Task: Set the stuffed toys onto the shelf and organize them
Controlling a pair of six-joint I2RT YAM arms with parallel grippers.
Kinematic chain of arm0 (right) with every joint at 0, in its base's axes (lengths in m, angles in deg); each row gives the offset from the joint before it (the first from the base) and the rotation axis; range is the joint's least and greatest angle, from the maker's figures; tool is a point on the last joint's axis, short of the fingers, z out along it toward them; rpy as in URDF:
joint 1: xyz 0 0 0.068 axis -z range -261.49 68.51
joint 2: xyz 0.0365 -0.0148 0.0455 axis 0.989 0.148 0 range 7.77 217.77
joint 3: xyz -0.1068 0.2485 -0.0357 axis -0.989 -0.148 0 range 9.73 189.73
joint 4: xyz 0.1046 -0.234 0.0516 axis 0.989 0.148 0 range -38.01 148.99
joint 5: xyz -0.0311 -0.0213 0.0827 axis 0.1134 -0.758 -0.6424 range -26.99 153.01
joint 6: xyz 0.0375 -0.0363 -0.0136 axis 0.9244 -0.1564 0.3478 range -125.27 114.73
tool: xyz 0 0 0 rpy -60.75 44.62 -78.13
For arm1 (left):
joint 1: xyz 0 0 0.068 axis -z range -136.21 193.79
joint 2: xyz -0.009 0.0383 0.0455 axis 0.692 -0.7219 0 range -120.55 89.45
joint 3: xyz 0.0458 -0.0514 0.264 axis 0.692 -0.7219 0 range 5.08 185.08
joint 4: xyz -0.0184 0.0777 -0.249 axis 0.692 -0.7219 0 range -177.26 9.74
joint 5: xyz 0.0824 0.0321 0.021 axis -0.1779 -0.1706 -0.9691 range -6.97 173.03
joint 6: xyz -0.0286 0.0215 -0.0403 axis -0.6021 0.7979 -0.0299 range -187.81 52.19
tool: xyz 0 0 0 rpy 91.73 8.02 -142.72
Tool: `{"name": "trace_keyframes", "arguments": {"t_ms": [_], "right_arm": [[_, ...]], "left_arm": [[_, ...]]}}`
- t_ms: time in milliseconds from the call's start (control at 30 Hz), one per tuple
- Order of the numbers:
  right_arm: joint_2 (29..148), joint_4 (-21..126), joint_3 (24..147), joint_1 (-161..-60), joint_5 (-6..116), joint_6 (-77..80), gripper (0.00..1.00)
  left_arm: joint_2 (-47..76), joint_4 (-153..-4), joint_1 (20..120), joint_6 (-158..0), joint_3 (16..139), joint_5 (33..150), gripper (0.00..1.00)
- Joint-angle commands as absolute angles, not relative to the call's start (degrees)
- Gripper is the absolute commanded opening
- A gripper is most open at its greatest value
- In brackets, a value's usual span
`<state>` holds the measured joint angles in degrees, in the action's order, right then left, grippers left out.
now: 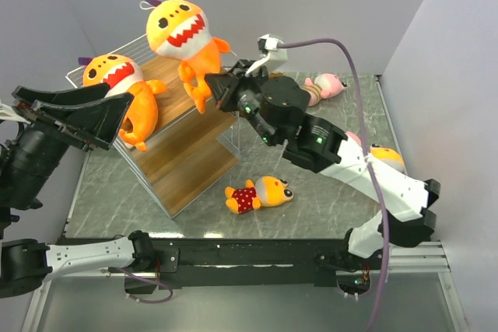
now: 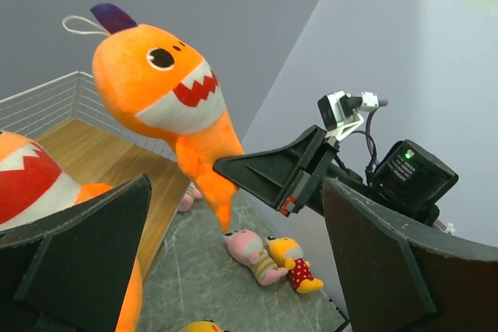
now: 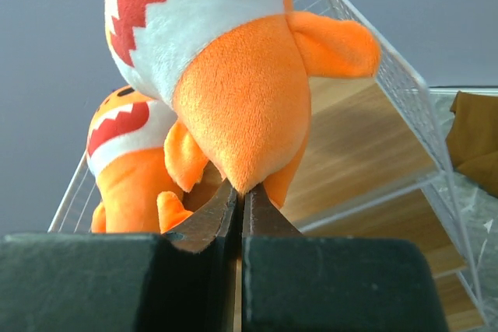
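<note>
My right gripper (image 1: 212, 89) is shut on the lower body of a big orange shark (image 1: 180, 33), which stands upright over the top board of the shelf (image 1: 187, 153). In the right wrist view the fingertips (image 3: 229, 200) pinch that part (image 3: 245, 114). A second shark (image 1: 117, 83) sits on the shelf's top left. My left gripper (image 1: 109, 118) hangs open beside it, nothing between its fingers (image 2: 85, 254). On the table lie an orange-headed toy in red dots (image 1: 257, 194) and a pink toy (image 1: 327, 85). Another pink one (image 2: 253, 254) and a red-dotted one (image 2: 294, 263) lie together.
A brown folded bag (image 3: 475, 138) lies right of the shelf in the right wrist view. The right arm (image 1: 342, 157) crosses the table and partly hides the two toys behind it. Grey walls close in the table at the back and sides.
</note>
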<state>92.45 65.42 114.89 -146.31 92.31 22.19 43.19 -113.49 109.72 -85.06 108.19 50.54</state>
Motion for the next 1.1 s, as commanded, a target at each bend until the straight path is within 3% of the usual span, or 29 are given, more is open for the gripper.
{"name": "trace_keyframes", "arguments": {"t_ms": [0,333,600,833,1067], "right_arm": [[96.6,65.7,121.9,-147.5,96.8,23.1,0.0],[99.5,70.4,123.6,-149.5,103.0,24.1,0.01],[98.4,69.8,121.5,-149.8,103.3,25.0,0.31],[95.3,67.9,119.1,-149.8,100.7,25.9,0.36],[90.0,63.0,113.5,-149.9,93.2,24.1,0.7]], "left_arm": [[44.4,-114.1,109.9,-84.6,108.5,50.4,0.96],[45.1,-114.5,109.9,-84.6,107.7,50.9,0.96],[45.6,-113.0,109.9,-84.2,106.3,51.0,0.96],[46.4,-110.7,109.9,-84.0,104.5,53.3,0.96],[43.7,-111.2,109.9,-83.8,104.6,53.9,0.97]]}}
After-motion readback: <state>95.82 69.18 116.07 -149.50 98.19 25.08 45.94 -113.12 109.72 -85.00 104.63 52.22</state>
